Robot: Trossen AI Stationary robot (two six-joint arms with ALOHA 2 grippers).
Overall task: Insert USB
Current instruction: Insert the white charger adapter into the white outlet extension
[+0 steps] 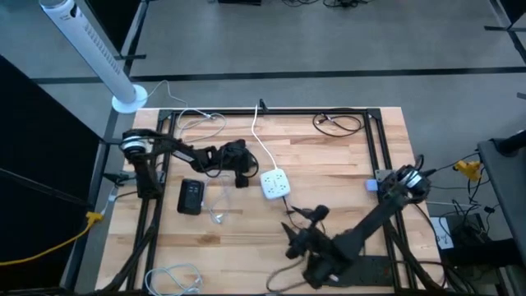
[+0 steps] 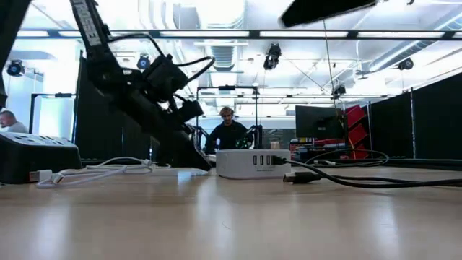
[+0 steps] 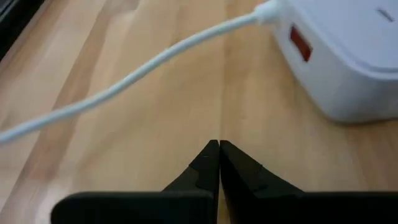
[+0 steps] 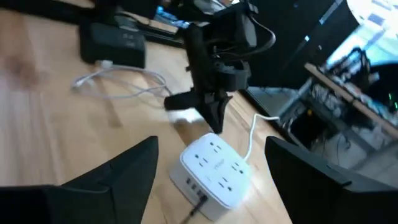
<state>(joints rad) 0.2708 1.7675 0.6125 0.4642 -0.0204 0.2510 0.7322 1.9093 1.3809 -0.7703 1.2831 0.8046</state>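
Note:
A white power strip (image 1: 275, 183) lies flat mid-table, and its white cord (image 1: 259, 136) runs to the far edge. A black USB cable (image 1: 304, 212) lies just near of the strip. Its plug end (image 2: 296, 177) sits at the strip's port side (image 2: 263, 159); I cannot tell whether it is plugged in. My left gripper (image 1: 242, 177) is shut, pointing down just left of the strip, low over the wood (image 3: 219, 144). My right gripper (image 1: 296, 242) is open and hangs above the table near of the strip, its fingers wide apart (image 4: 211, 142).
A black box (image 1: 191, 197) and a thin white cable (image 1: 215, 215) lie left of the strip. A white cable coil (image 1: 177, 279) sits at the near left edge, and a black cable coil (image 1: 337, 123) at the far right. A person (image 2: 229, 133) stands in the room behind.

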